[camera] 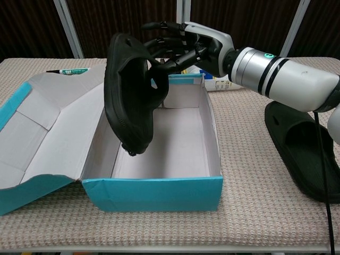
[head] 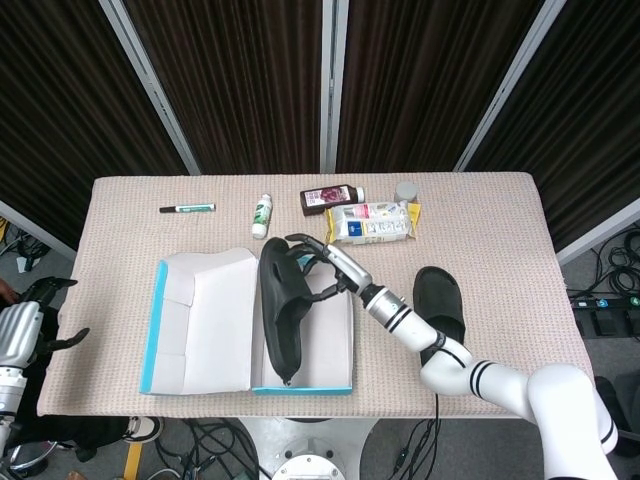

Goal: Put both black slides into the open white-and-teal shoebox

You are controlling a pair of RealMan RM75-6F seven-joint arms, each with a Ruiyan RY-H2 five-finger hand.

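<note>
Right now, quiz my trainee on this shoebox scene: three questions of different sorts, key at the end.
1. True or false: the right hand holds a black slide over the open shoebox.
2. Where is the second slide? A) inside the box B) on the table right of the box C) in the left hand
3. Fill in: the left hand, at the table's left edge, holds ____.

Key: 1 true; 2 B; 3 nothing
</note>
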